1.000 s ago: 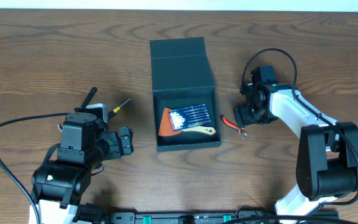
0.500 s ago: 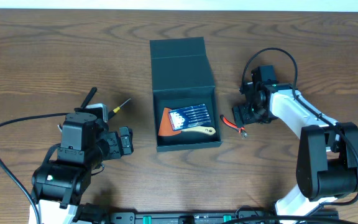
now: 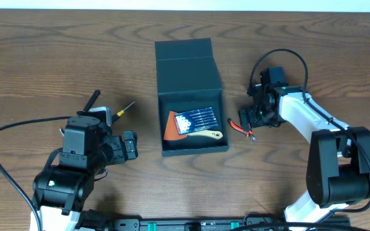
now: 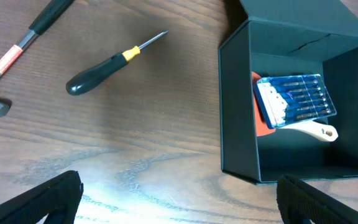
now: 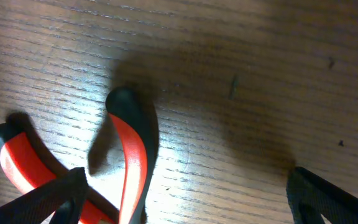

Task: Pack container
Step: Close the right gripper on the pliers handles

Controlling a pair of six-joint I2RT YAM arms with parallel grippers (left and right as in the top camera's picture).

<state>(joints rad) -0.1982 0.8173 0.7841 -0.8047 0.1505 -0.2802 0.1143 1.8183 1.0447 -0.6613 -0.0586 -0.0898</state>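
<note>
The container (image 3: 188, 74) sits at the middle of the table (image 3: 44, 51) with its flap lid folded back away from the robot, so both arms can reach in from their own side. It already holds a blue tool set (image 3: 194, 119) lying on something orange, and a cream-handled tool (image 3: 209, 135) in front of it.

The red-handled pliers (image 3: 241, 130) lie on the table just to the container's right. The screwdriver (image 4: 104, 65) and the hammer (image 4: 14, 56) lie to its left, and none of the three is packed yet.

The right arm (image 3: 300, 109) reaches inward and bends down low over the pliers. Its jaws are spread wide on either side of one handle (image 5: 132, 155) and grip nothing. Whether one finger brushes the other handle is hard to tell from the wrist view. This looks like the set-up for a pick.

The left arm (image 3: 82, 144) is folded back near its base. Its jaws are fully open and empty, and they face the container's near left corner (image 4: 238, 106).
</note>
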